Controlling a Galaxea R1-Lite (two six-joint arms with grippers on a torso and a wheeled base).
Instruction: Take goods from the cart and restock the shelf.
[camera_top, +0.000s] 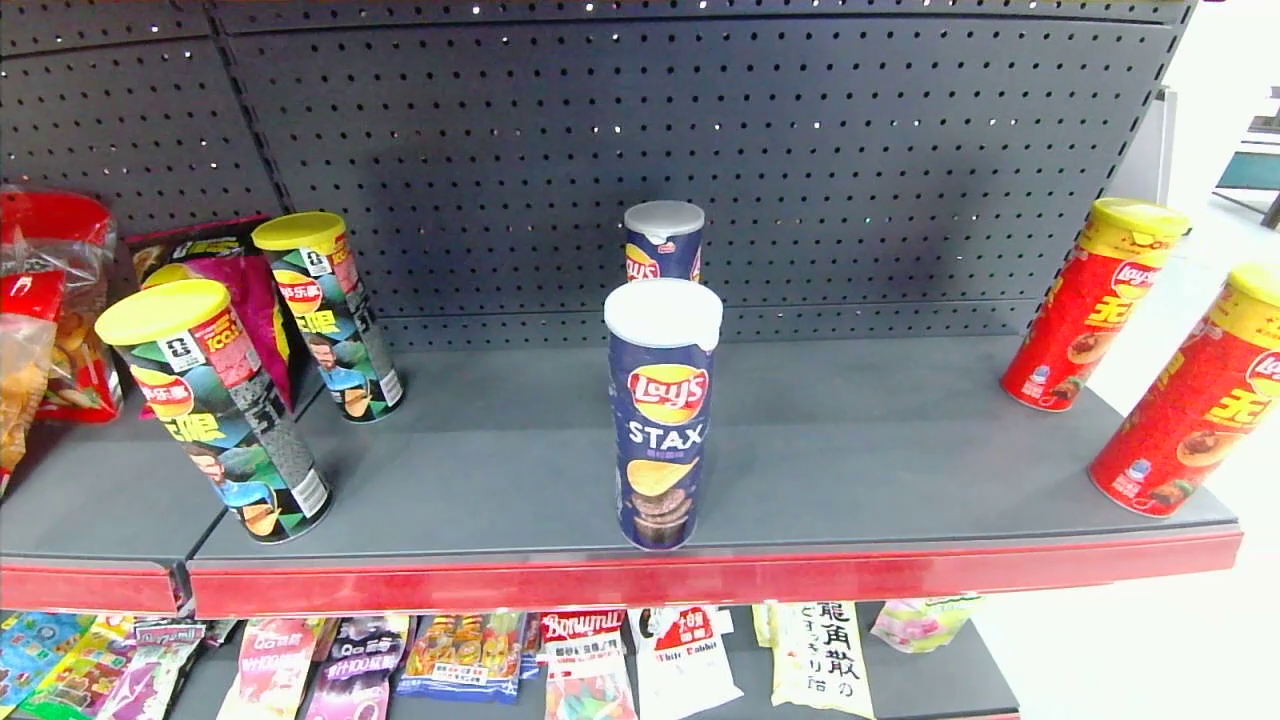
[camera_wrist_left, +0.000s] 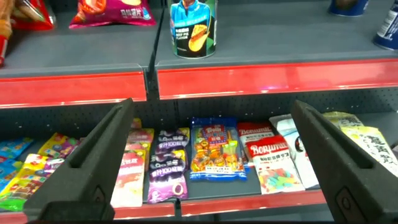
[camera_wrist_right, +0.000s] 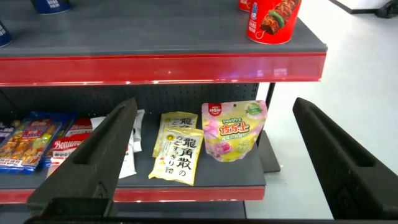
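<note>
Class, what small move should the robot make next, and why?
Probably back away and turn toward the cart for another item: the left gripper and right gripper are open and empty, and the shelf has bare room beside the front blue can.

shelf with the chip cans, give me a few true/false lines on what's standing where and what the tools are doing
1. The front blue can stands upright, with the rear blue can behind it. True.
2. The red cans stand at the left end of the shelf. False: they are at its right end.
3. The left tool is open and empty. True.
4. The right tool is shut on a can. False: it is open, holding nothing.
</note>
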